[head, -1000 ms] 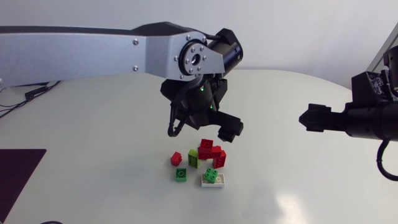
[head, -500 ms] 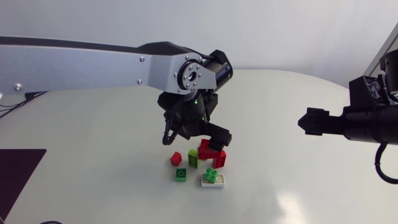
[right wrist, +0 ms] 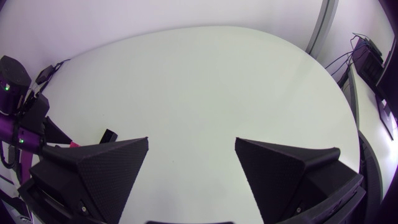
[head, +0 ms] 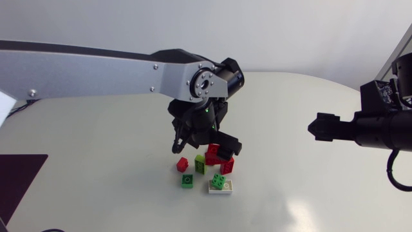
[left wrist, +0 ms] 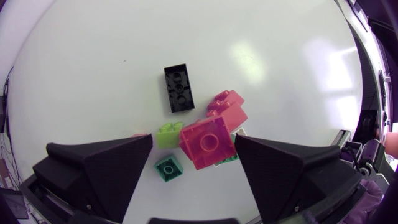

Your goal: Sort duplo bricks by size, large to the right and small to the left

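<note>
A small pile of duplo bricks lies mid-table: red bricks (head: 216, 154), a small red one (head: 182, 165), a small green one (head: 187, 180), a green brick on a white one (head: 221, 184). My left gripper (head: 207, 148) hangs open just above the pile. In the left wrist view a red brick (left wrist: 208, 142) lies between its fingers (left wrist: 99, 168), not touched by either. Ahead of it are another red brick (left wrist: 227, 109), a black brick (left wrist: 179, 88) and a light green brick (left wrist: 168, 134). My right gripper (head: 320, 125) stands open off to the right, nothing between its fingers (right wrist: 93, 168).
The white table (head: 309, 187) is bare to the right and left of the pile. A dark mat (head: 16, 177) lies at the front left edge. My left arm (head: 96, 67) spans the table's left half.
My left gripper has come down and slightly left onto the pile, and its fingers have narrowed a little. The right arm has barely moved.
</note>
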`<action>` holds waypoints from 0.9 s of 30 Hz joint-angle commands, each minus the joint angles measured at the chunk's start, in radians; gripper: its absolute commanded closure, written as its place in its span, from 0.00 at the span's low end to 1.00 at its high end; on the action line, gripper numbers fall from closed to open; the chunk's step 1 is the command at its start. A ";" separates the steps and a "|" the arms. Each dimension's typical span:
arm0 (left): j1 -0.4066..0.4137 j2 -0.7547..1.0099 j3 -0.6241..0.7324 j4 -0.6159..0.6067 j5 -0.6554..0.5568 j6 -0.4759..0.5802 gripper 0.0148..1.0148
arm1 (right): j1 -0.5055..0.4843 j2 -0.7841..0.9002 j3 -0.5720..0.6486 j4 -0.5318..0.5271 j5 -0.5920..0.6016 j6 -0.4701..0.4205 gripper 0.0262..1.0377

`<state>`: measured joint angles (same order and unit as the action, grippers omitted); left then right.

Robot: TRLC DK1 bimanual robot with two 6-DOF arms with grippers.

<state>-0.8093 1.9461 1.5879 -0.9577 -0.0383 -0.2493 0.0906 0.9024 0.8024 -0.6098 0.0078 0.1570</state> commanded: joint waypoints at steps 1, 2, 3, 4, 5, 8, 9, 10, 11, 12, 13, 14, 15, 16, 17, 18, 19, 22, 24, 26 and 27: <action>-0.008 0.040 0.047 -0.016 -0.008 -0.030 0.11 | -0.008 0.001 -0.034 0.007 0.000 -0.013 0.03; -0.008 0.043 0.055 -0.019 -0.008 -0.030 0.11 | -0.008 0.000 -0.035 0.007 -0.002 -0.013 0.03; -0.008 0.047 0.063 -0.023 -0.008 -0.030 0.16 | -0.008 0.000 -0.037 0.007 -0.002 -0.013 0.03; -0.008 0.047 0.066 -0.023 -0.008 -0.030 0.21 | -0.008 -0.002 -0.039 0.007 -0.002 -0.014 0.03; -0.008 0.045 0.069 -0.024 -0.008 -0.030 0.27 | -0.008 -0.002 -0.039 0.007 0.000 -0.014 0.03; -0.005 0.039 0.073 -0.024 -0.009 -0.034 0.62 | -0.008 -0.002 -0.040 0.007 -0.002 -0.019 0.03; -0.004 0.037 0.072 -0.024 -0.009 -0.036 0.74 | -0.008 0.000 -0.040 0.007 -0.002 -0.019 0.03; -0.002 0.034 0.070 -0.024 -0.011 -0.036 0.78 | -0.008 0.000 -0.042 0.007 -0.002 -0.019 0.03; -0.002 0.034 0.067 -0.024 -0.011 -0.036 0.78 | -0.008 0.000 -0.043 0.008 -0.002 -0.019 0.03; -0.002 0.033 0.064 -0.024 -0.011 -0.036 0.79 | -0.008 0.000 -0.045 0.010 -0.002 -0.019 0.03; -0.004 0.031 0.061 -0.024 -0.011 -0.036 0.79 | -0.008 0.000 -0.046 0.012 -0.002 -0.019 0.03; -0.005 0.031 0.061 -0.023 -0.011 -0.036 0.80 | -0.008 0.000 -0.049 0.013 -0.002 -0.019 0.03; -0.005 0.030 0.061 -0.023 -0.011 -0.036 0.80 | -0.008 0.000 -0.049 0.015 -0.003 -0.017 0.03; -0.005 0.028 0.061 -0.023 -0.011 -0.036 0.80 | -0.008 0.000 -0.051 0.016 -0.003 -0.017 0.03; -0.004 0.027 0.063 -0.023 -0.011 -0.036 0.80 | -0.008 0.000 -0.051 0.016 -0.003 -0.017 0.03; 0.002 0.022 0.064 -0.023 -0.014 -0.036 0.80 | -0.008 0.000 -0.051 0.016 -0.003 -0.017 0.03; 0.012 0.017 0.069 -0.024 -0.014 -0.034 0.80 | -0.008 0.000 -0.051 0.016 -0.003 -0.017 0.03; 0.075 -0.022 0.081 -0.041 -0.029 -0.027 0.80 | -0.008 -0.002 -0.055 0.016 -0.003 -0.017 0.03; 0.144 -0.055 0.081 -0.058 -0.031 -0.015 0.80 | -0.006 -0.002 -0.057 0.018 -0.003 -0.019 0.03; 0.220 -0.104 0.073 -0.067 -0.031 0.007 0.80 | -0.005 0.000 -0.052 0.019 -0.003 -0.019 0.03; 0.252 -0.127 0.066 -0.067 -0.031 0.019 0.80 | -0.003 0.000 -0.051 0.021 -0.003 -0.019 0.03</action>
<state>-0.6224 1.9060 1.6348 -1.0073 -0.0601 -0.2470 0.0906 0.9024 0.7738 -0.5983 0.0048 0.1566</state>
